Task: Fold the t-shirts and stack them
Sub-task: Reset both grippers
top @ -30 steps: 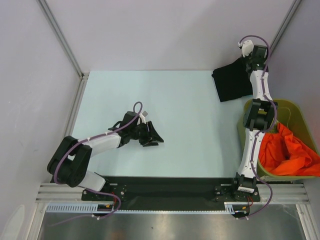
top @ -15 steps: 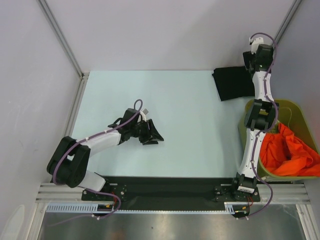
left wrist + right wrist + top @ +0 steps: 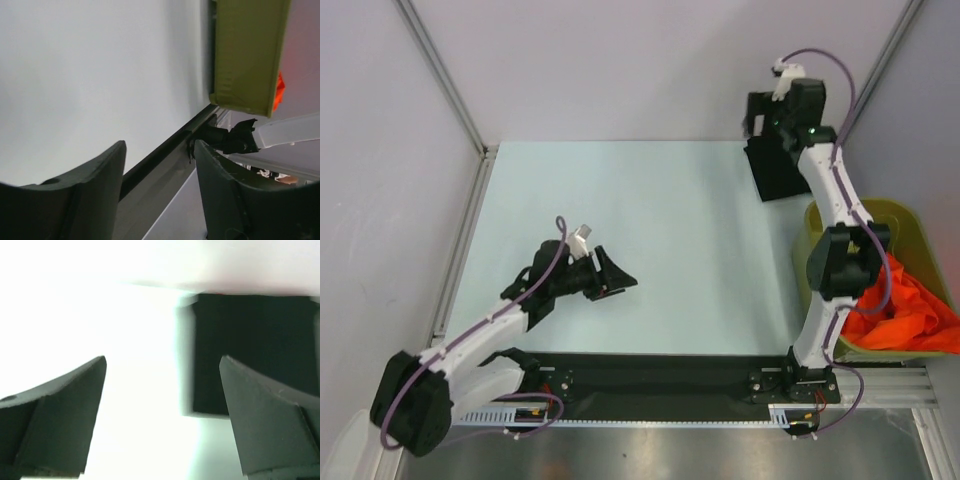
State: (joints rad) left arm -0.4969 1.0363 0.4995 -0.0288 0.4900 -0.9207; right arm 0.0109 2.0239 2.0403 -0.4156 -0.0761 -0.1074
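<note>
Black t-shirt (image 3: 775,176) lies folded at the table (image 3: 670,230) far-right corner.

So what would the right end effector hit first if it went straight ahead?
Probably the edge of the black t-shirt, or the table right beside it; the blurry view leaves that unclear.

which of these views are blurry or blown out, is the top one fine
right wrist: pale table blown out near white, folded black cloth t-shirt smeared at its edges; left wrist: left pincer soft up close, olive-green plastic bin fairly crisp; top external: evenly lit and sharp, faint shadows only.
</note>
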